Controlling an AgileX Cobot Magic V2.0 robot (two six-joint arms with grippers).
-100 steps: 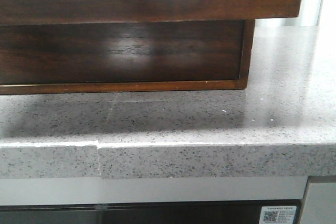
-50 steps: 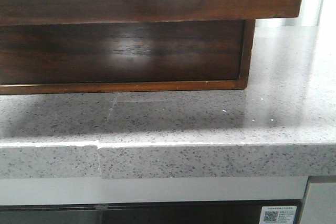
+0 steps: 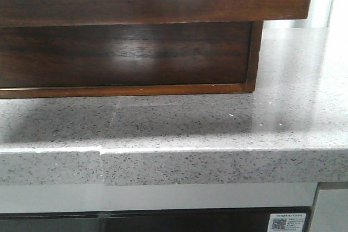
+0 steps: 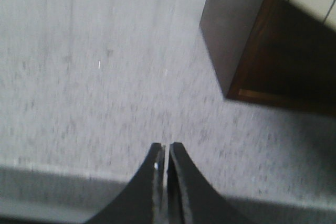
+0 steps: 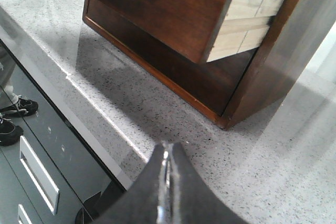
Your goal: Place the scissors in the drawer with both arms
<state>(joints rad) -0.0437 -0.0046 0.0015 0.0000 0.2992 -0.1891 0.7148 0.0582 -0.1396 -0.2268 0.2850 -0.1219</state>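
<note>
The scissors show in no view. The drawer [image 3: 163, 1] stands pulled out of its dark wood cabinet and fills the top of the front view. Its front panel [image 5: 184, 9] and pale wood side [image 5: 247, 19] show in the right wrist view. No gripper shows in the front view. My left gripper [image 4: 167, 148] is shut and empty above the speckled grey countertop [image 4: 105, 87], beside the cabinet's corner [image 4: 236, 35]. My right gripper [image 5: 169, 148] is shut and empty over the counter's front edge, below and in front of the drawer.
The cabinet frame [image 3: 255, 52] stands on the grey stone countertop [image 3: 217, 123], whose front edge [image 3: 217, 167] has a seam at the left. Under the counter are grey cupboard fronts with a bar handle [image 5: 39, 174]. Shoes [image 5: 16, 109] lie on the floor.
A faint light patch on the counter under the cabinet has faded. Nothing else has visibly moved in the front view.
</note>
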